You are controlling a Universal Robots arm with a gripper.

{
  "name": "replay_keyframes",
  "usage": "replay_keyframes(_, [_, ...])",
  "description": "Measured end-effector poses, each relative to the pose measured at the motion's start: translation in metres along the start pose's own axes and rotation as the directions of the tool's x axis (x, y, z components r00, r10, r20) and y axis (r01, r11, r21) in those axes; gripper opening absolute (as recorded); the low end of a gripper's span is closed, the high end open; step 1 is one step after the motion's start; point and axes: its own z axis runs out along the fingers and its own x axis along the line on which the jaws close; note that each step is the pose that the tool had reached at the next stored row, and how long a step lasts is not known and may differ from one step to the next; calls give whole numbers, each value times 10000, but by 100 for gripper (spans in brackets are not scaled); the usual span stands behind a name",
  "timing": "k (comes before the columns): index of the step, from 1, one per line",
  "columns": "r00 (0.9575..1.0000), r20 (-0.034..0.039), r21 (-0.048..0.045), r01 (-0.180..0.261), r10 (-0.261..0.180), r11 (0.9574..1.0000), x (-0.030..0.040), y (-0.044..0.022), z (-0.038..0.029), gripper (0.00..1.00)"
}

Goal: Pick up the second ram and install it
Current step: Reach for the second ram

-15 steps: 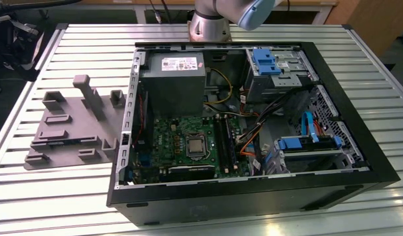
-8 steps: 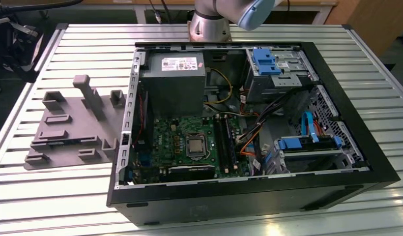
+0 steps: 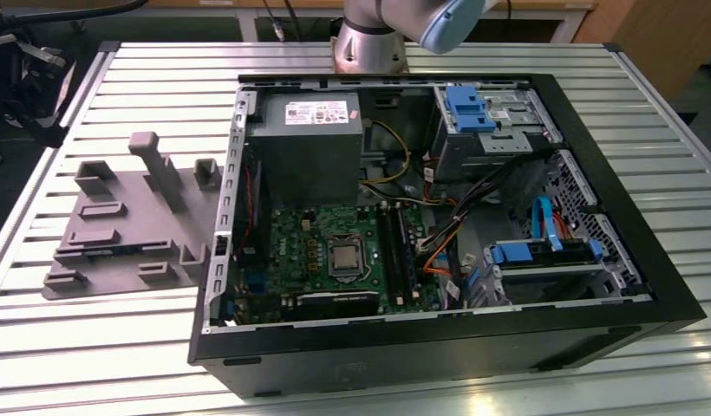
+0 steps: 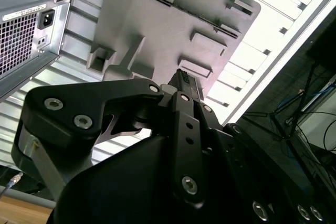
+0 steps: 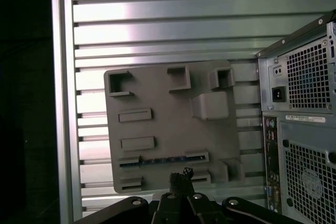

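Fingers: in the first wrist view my fingers [image 5: 176,178] look drawn together, or very nearly so, with nothing between them. They hang above the near edge of the holder plate. In the second wrist view one finger [image 4: 184,85] points at that same plate.
Second ram: the second ram [image 5: 160,160] stands on its long edge in a groove of the grey holder plate [image 5: 173,114], between two small blocks. It is well below the fingertips, and it is not in the computer.
Holder plate: in the exterior view the plate [image 3: 124,251] lies on the counter [image 3: 448,61] in the left half of the frame, just beside the case.
Computer case: the open computer case [image 3: 668,303] fills the middle and right of the exterior view. The first wrist view shows its rear panel [image 5: 304,129].
Motherboard: the green motherboard [image 3: 309,251] sits low and centre in the case, with the long black memory slots [image 3: 396,251] along its right side. I cannot tell whether any slot is filled.
Arm: the arm [image 3: 373,39] stands at the top centre of the exterior view, behind the case.
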Motion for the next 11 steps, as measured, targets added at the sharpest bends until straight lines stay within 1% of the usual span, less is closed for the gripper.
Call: replay_keyframes(11, [10000, -1, 0, 0, 0, 10000, 21, -12, 27, 11])
